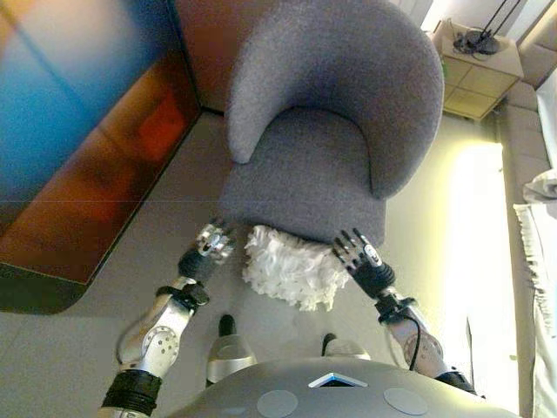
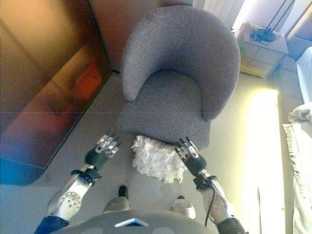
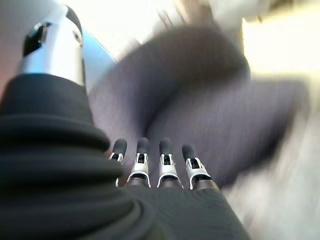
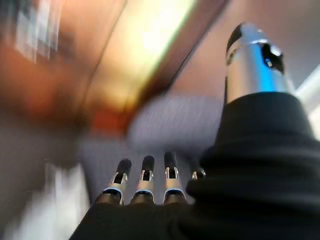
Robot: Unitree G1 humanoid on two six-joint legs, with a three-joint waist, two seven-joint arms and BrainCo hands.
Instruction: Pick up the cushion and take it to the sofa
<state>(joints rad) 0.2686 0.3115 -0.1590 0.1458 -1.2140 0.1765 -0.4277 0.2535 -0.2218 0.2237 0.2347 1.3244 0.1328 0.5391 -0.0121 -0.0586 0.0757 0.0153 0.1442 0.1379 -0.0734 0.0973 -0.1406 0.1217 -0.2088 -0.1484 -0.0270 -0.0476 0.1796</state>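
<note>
We find the white shaggy cushion at the front edge of the grey armchair, lying between both hands. Left hand and right hand flank its ends, fingers straight, holding nothing. The right hand sits nearer, not touching.

A grey armchair is parked on the pale floor, filling the 12 o'clock side. A shaggy white cushion is seen at its front edge, though whether it's actually resting on the floor can't be told.
</note>
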